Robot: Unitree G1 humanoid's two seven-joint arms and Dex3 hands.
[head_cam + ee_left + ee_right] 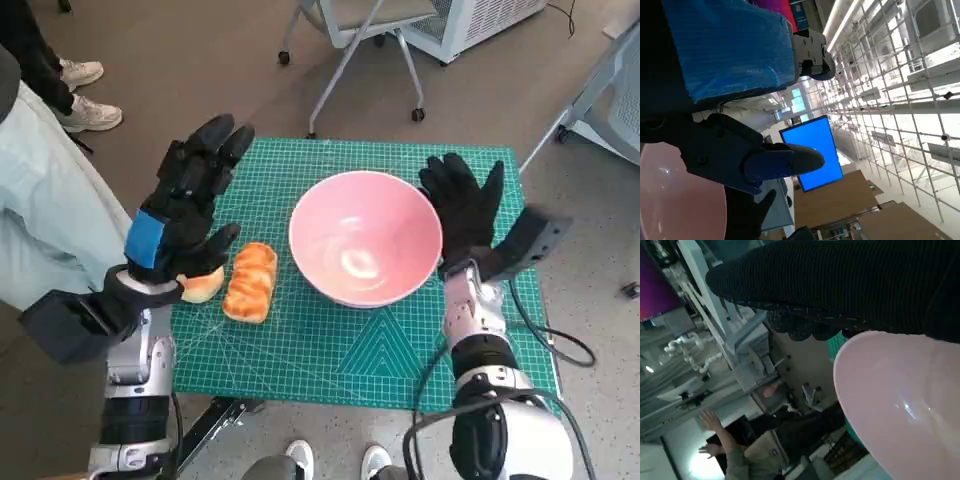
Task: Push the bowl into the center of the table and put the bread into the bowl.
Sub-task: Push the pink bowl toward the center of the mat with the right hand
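Two hands raised over a green cutting mat (370,350) on a small table, palms facing each other across the work.

Far left: a person's pale trouser leg (45,215) and white shoes (85,95) on the floor beside the table.

Left hand (185,215), black with blue tape on its back, held upright over the mat's left edge, fingers spread and pointing to the far side, nothing between them. Partly hidden behind its heel: a pale rounded piece of bread (203,286), edge just showing.

Just right of that: bread (250,281), a golden ridged loaf lying on the mat, long axis running near to far, close to the left hand's thumb yet whether touching cannot be told. Apart from the bowl by a narrow strip of mat.

Middle: pink bowl (365,237) standing upright, roughly central on the mat, holding nothing but a glint of light.

Right: right hand (465,205) in the black knitted glove, fingers apart and empty, set against the bowl's right rim; same closeness seen in the right wrist view, glove just beside the pink rim (900,395).

Far side of the floor: a grey chair base on castors (350,60).
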